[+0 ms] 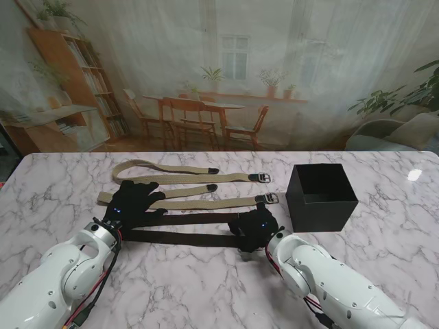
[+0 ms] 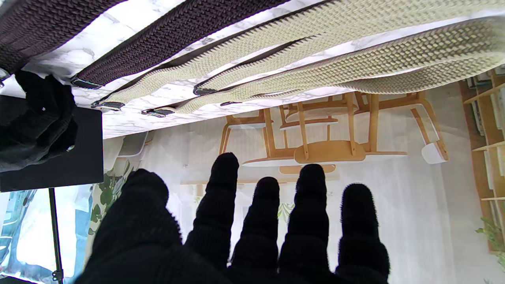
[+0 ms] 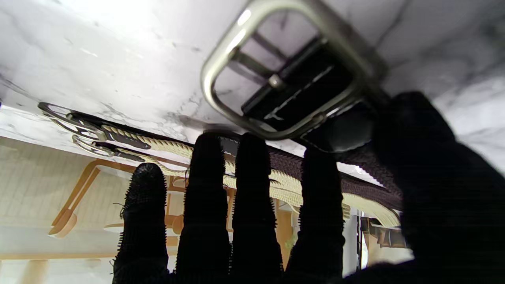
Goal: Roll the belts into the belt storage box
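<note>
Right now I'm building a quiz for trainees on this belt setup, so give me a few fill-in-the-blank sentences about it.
1. The storage box is colored ____.
2. In the stand's view, the box sits to the ____ of the belts.
3. The buckle close to the right hand belongs to the ____ belt.
4. The two tan belts lie ____ from me than the dark one.

Missing words: black; right; dark; farther

A printed backdrop (image 1: 226, 75) is hanging behind the white marble table (image 1: 206, 288), showing wooden chairs, a bookshelf (image 1: 79, 75) and potted plants. Light is glaring off the tabletop at the right.
</note>
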Controlling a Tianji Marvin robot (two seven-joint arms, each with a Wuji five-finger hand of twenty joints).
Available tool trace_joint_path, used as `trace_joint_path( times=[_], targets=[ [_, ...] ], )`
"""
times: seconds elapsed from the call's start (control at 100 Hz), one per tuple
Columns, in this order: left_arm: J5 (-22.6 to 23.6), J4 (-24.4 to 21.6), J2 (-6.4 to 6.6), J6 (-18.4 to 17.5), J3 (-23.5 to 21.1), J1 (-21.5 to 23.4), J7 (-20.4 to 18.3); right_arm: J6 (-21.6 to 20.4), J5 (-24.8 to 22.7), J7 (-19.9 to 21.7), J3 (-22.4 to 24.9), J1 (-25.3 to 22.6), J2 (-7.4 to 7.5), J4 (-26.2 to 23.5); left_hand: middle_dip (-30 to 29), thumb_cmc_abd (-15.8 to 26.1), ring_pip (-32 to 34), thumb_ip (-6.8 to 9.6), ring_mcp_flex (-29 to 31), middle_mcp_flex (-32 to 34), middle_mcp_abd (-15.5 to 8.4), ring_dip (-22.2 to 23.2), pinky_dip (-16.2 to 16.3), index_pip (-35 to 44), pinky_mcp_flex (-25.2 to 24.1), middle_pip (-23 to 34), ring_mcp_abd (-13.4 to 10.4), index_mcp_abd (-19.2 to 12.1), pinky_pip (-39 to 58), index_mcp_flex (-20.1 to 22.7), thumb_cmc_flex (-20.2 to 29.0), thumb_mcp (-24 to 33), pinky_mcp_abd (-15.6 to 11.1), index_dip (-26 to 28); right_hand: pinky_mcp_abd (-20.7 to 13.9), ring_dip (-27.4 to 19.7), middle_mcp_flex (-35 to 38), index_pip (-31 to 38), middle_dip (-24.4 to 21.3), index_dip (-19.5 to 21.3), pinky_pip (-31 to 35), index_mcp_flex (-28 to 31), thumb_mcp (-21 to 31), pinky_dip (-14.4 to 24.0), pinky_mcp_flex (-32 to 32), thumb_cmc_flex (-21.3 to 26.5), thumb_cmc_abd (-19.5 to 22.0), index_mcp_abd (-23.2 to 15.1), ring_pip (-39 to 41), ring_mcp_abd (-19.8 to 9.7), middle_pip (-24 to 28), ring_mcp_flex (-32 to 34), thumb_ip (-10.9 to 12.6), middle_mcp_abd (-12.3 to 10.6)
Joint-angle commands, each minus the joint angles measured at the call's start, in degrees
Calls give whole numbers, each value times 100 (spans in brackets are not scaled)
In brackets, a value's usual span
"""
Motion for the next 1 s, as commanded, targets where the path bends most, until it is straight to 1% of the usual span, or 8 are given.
trace_joint_path(
  times=[0.0,0.17,0.4,0.54,0.65,0.84,0.94,0.99],
  targets=[
    [-4,7,-4,-15,23,-17,-63,-80,27,-76,-33,-49,-7,175,37,241,101,-118,8,16,34,34,107,63,-11,55,25,109,139,71,141,-139,64,11,277,202,591,601,150,271,101,527,495,-110,53,816,-385,-999,310,-199,256,403,141,-244],
    [-12,22,-5,-24,41,-34,-48,-316,151,-234,27,-66,-39,229,38,242,112,-118,17,8,36,39,108,66,-5,60,16,103,149,70,140,-139,59,12,317,567,2006,799,859,602,124,1090,822,-165,202,1227,-498,-1146,524,-509,397,1205,157,-676],
    [-29,37,-3,-68,87,-69,-67,-576,154,-179,150,-140,-16,144,42,241,122,-117,17,13,31,46,109,59,-6,73,22,97,159,43,145,-138,55,9,67,817,2207,679,926,593,108,1206,932,-191,345,1334,-564,-1175,767,-660,742,1415,188,-567],
    [-60,24,-1,-106,146,-97,-139,-666,176,-109,222,-183,-9,96,73,234,150,-116,56,147,47,61,109,52,-5,142,14,109,161,35,153,-136,56,5,-2,950,2171,99,880,-165,163,962,832,-194,374,1304,-135,-1056,866,-686,919,1412,92,-523],
    [-96,-5,-1,-165,214,-122,-190,-714,160,-46,315,-249,4,13,636,215,492,-115,88,328,16,455,177,45,28,630,-58,108,284,48,191,-132,8,-12,-20,1024,2266,-85,933,-1004,192,981,710,-198,386,1291,236,-809,982,-705,918,1452,45,-522],
    [-176,-83,10,-371,307,-167,-407,-804,72,97,638,-502,31,-294,1060,157,780,-115,105,316,-21,964,379,-101,88,876,-117,96,596,-56,178,-135,-63,-122,12,1119,2454,-81,1050,-1203,254,1170,663,-162,445,1368,553,-675,1177,-670,1012,1558,56,-477],
    [-249,-139,47,-637,347,-239,-822,-833,22,206,866,-690,45,-498,2053,67,1045,-110,-20,-29,-114,1506,454,-508,31,1625,-282,183,582,-702,-30,-135,-156,-380,60,1148,2542,-94,1064,-1281,242,1253,651,-153,441,1391,546,-560,1238,-674,992,1593,62,-457],
    [-264,-166,72,-775,365,-274,-1042,-847,38,315,964,-777,50,-595,2259,-45,1050,-113,-126,-234,-124,1640,443,-656,-25,1686,-349,51,507,-948,-240,-146,-167,-478,71,1143,2558,-97,1057,-1300,234,1272,652,-153,441,1410,552,-537,1225,-667,966,1578,67,-455]
  ],
)
